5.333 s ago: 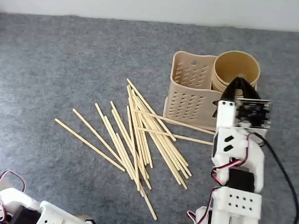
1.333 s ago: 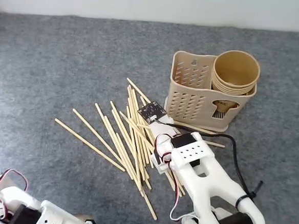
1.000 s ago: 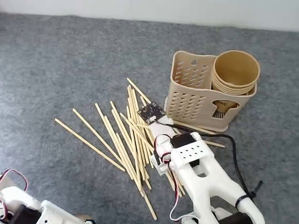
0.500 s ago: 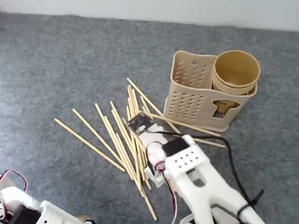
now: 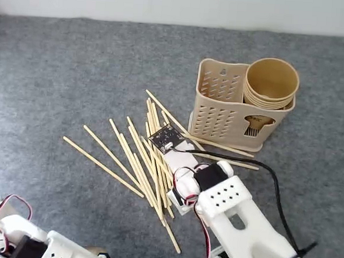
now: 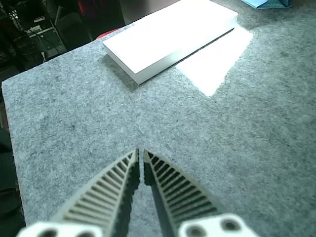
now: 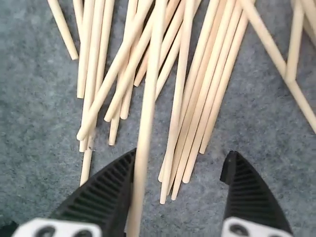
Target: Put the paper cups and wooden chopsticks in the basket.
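Note:
Several wooden chopsticks (image 5: pixel 101 165) lie scattered on the grey felt, left of the beige slotted basket (image 5: pixel 217 117). A stack of paper cups (image 5: pixel 272 83) stands in the basket's right compartment; its left compartment looks empty. My right arm (image 5: pixel 217 194) leans over the middle of the pile. In the right wrist view my right gripper (image 7: pixel 180 158) is open just above the chopsticks (image 7: pixel 197 98), several lying between its black fingers (image 7: pixel 106 197), one stick running along that finger. My left gripper (image 6: pixel 141 157) is shut on nothing over bare felt.
Two chopsticks (image 5: pixel 229 149) lie against the basket's front foot. A flat white box (image 6: pixel 168 34) rests on the felt ahead of the left gripper. The left arm's base (image 5: pixel 16 239) sits at the near left corner. Open felt stretches left and behind the pile.
The right arm left the cups in the basket and came down over the chopstick pile; in the last second its wrist shifted slightly there. The left arm has not moved.

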Motion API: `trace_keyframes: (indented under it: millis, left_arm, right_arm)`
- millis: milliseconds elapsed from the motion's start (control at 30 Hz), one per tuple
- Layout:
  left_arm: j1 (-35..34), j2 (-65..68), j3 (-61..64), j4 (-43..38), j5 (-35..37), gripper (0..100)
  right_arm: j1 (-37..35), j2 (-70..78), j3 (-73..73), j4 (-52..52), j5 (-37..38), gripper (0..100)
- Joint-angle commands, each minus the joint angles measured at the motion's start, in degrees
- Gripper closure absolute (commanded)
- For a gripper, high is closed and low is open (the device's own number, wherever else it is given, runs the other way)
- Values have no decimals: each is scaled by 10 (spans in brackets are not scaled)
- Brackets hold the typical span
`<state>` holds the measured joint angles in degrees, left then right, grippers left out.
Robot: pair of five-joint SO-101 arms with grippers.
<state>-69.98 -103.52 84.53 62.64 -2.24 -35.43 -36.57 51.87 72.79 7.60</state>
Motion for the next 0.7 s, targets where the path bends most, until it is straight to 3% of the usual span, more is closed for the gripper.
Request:
trace_keyframes:
  millis: [0,400,667]
  left_arm:
    - [4,-7,-3,-9,2,984]
    - [4,-7,-3,-9,2,984]
    - [4,-7,-3,-9,2,984]
  right_arm:
    - [-29,-52,-30,15,-8,736]
    - [-71,-138,-27,-19,-185,739]
    - [-67,-125,-30,-35,-183,740]
